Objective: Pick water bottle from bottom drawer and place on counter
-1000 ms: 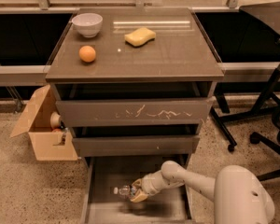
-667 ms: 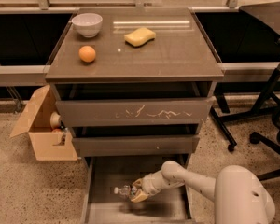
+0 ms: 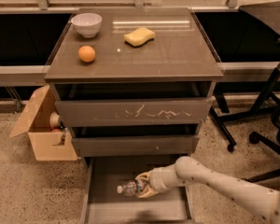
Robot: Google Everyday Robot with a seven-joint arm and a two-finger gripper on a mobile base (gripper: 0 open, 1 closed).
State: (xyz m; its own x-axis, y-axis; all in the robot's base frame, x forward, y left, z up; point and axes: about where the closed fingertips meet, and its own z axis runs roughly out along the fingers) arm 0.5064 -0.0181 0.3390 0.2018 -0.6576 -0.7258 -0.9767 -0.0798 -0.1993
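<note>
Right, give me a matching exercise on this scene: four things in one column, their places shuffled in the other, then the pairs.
1. water bottle
2. orange
3. bowl
4. cardboard box

A. on the floor
B. back left corner of the counter
C. in the bottom drawer, at the tool
D. on the counter, in front of the bowl

Pairs: 1-C, 2-D, 3-B, 4-A

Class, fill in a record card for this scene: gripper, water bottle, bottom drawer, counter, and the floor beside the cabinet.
gripper: down in the bottom drawer, at the right end of the water bottle
water bottle: on its side, white cap pointing picture-left
bottom drawer: pulled open
counter: holds white bowl, orange, yellow sponge
floor beside cabinet: open cardboard box, picture-left
</note>
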